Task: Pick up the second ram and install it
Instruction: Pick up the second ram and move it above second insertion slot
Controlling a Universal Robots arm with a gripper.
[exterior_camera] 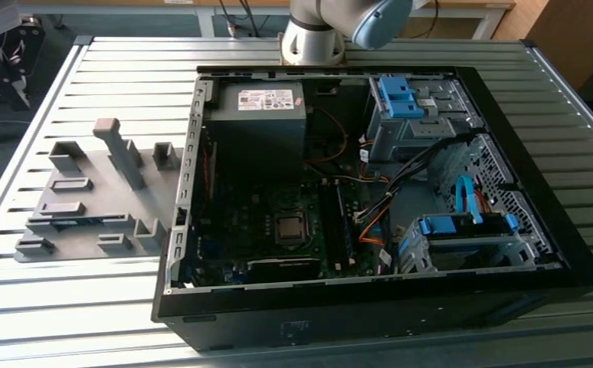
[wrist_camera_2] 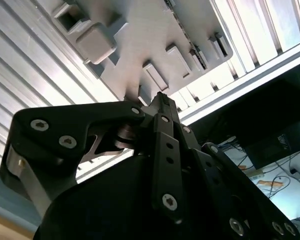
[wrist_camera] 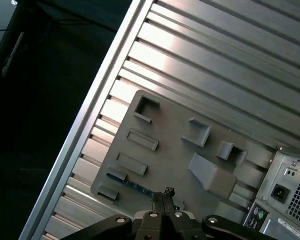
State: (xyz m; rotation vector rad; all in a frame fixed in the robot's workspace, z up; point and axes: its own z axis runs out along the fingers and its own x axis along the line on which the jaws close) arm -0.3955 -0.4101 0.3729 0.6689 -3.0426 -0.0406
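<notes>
We are holding our hand [wrist_camera: 166, 192] over the grey holder tray [wrist_camera: 172, 152] on the slatted surface [wrist_camera: 215, 60], closed tight and gripping nothing. The second ram [wrist_camera: 132, 184] is lying in a slot near the tray's corner.

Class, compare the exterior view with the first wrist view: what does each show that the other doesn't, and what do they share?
Exterior view: the open computer case's inside, with motherboard and power supply. First wrist view: the gripper and the case's rear power socket. Shared: the grey holder plate, the second ram lying on it, and the slatted table.
</notes>
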